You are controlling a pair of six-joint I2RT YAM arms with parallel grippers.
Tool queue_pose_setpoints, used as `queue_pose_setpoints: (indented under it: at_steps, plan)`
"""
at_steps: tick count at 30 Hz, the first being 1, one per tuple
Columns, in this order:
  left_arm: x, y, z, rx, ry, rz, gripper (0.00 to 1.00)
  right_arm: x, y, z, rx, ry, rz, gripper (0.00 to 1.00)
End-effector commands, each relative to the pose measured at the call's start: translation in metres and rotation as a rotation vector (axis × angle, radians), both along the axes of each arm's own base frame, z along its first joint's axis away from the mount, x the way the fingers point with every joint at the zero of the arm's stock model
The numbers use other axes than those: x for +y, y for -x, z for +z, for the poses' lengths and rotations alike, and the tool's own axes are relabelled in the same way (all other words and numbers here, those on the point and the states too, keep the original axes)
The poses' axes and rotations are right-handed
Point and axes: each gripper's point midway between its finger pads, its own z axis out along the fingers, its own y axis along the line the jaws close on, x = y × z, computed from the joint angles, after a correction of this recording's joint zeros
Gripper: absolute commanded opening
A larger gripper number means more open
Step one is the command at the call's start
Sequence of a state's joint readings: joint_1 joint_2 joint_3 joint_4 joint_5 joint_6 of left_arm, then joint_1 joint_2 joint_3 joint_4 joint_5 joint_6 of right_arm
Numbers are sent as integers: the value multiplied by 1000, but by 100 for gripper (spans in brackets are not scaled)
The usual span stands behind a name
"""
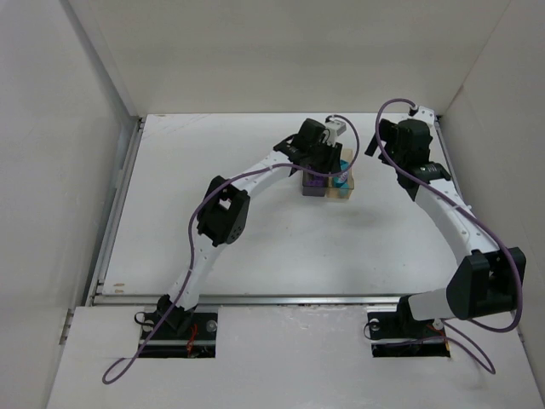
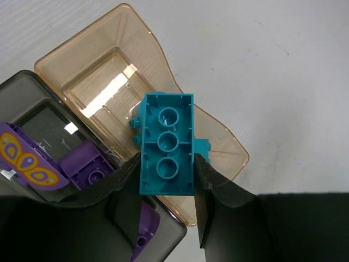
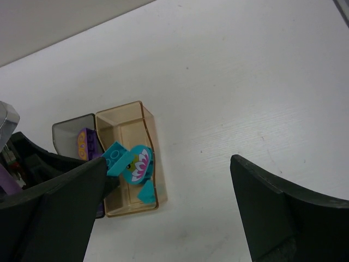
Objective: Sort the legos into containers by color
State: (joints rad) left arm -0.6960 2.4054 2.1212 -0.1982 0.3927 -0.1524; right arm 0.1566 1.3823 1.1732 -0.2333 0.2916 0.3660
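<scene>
My left gripper (image 2: pixel 167 180) is shut on a teal brick (image 2: pixel 167 143), seen from its underside and held over the amber bin (image 2: pixel 103 82). In the top view this gripper (image 1: pixel 339 169) hovers over the two bins. The dark grey bin (image 2: pixel 32 103) touches the amber one and holds purple bricks (image 2: pixel 87 164), one with a butterfly print (image 2: pixel 24 158). In the right wrist view the amber bin (image 3: pixel 131 123) shows the held brick (image 3: pixel 114 157), a teal flower-print piece (image 3: pixel 139 162) and a small teal piece (image 3: pixel 146 192). My right gripper (image 3: pixel 169 213) is open and empty, above the table to the bins' right.
The bins (image 1: pixel 328 186) sit at the back middle-right of the white table (image 1: pixel 255 247). White walls enclose the table at left, back and right. My right arm (image 1: pixel 404 141) stands right of the bins, near the right wall.
</scene>
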Motion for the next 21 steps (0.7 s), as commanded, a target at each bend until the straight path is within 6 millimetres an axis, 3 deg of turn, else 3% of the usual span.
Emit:
queue_pose_setpoints:
  at_steps: [1, 4, 5, 6, 7, 8, 13, 16, 19, 21]
  plan:
    - [-10, -22, 62, -119, 118, 48, 23, 3, 0, 16, -57, -18, 8, 100]
    - [-12, -18, 63, -120, 122, 20, 38, 4, 0, 16, -56, -22, 16, 100]
    - [-13, -17, 63, -117, 126, 10, 52, 5, 0, 16, -56, -22, 16, 100]
    - [-14, -15, 63, -113, 130, 1, 60, 5, -1, 21, -65, -23, 16, 100]
    - [-14, -13, 72, -130, 138, -13, 75, 5, -1, 21, -66, -23, 16, 100]
    - [-15, -12, 80, -149, 151, -28, 99, 5, -1, 21, -66, -23, 16, 100]
    - [-7, -4, 120, -232, 164, -65, 100, 7, -3, 34, -87, -39, 21, 100]
    - [2, 4, 129, -233, 136, -66, 100, 2, 4, 48, -109, -32, -1, 100]
    - [37, -4, 149, -267, 97, -5, 100, -13, 13, 60, -126, -8, -52, 100]
    - [84, -27, 165, -317, 38, 133, 100, -26, 24, 68, -146, 4, -102, 100]
